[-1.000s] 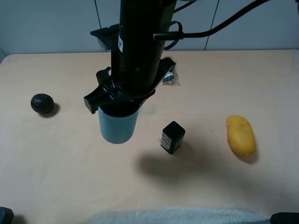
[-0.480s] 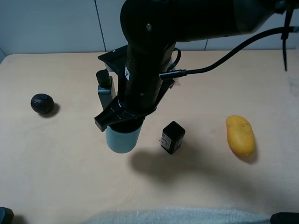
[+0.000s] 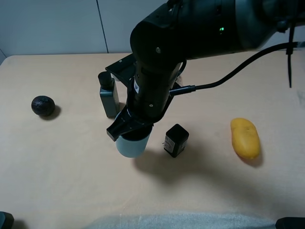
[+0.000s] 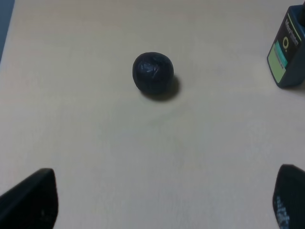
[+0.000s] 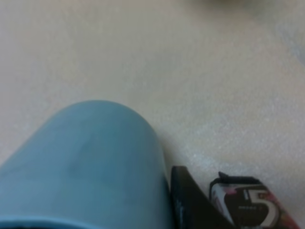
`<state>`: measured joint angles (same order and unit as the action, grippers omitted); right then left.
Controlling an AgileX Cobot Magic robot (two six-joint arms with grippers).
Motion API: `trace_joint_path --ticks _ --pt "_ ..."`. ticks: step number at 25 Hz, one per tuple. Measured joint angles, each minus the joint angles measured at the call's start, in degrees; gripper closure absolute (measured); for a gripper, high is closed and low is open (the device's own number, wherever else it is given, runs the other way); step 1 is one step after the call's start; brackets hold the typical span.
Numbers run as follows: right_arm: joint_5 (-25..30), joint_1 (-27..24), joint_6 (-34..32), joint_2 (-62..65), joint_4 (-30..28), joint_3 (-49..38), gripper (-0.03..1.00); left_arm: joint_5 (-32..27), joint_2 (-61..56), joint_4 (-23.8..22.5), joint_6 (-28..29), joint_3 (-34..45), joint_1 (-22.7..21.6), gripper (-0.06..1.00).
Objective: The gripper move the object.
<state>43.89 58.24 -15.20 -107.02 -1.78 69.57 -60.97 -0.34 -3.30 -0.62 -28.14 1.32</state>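
The light blue cup (image 3: 131, 146) stands upright under my right gripper (image 3: 129, 130), which reaches across the middle on a bulky black arm and is shut on the cup's top. The cup's base is at or just above the table, left of the small black box (image 3: 176, 140). In the right wrist view the cup (image 5: 86, 167) fills the lower left, with the black box (image 5: 243, 202) right beside it. My left gripper (image 4: 162, 202) is open and empty; only its two fingertips (image 4: 28, 200) show, over bare table.
A dark green pump bottle (image 3: 109, 95) stands just behind the cup; it also shows in the left wrist view (image 4: 289, 52). A dark round ball (image 3: 43, 105) (image 4: 153, 71) lies at the far left, a yellow fruit (image 3: 245, 138) at the right. White padding (image 3: 181, 222) lines the front edge.
My right arm has carried the cup to the right and toward the front, and lower. The pump bottle, hidden behind the arm before, has come into view.
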Motion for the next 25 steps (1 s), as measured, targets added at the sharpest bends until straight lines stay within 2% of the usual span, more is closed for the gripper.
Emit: trace_joint_path --ticks 11,25 --pt "-1.5 0.0 0.0 -3.59 -3.47 -0.33 0.95 0.0 0.0 0.0 0.0 0.0 0.0 0.04" --pt "-1.65 0.0 0.0 -5.54 -4.38 -0.33 0.95 0.0 0.0 0.0 0.0 0.0 0.0 0.04"
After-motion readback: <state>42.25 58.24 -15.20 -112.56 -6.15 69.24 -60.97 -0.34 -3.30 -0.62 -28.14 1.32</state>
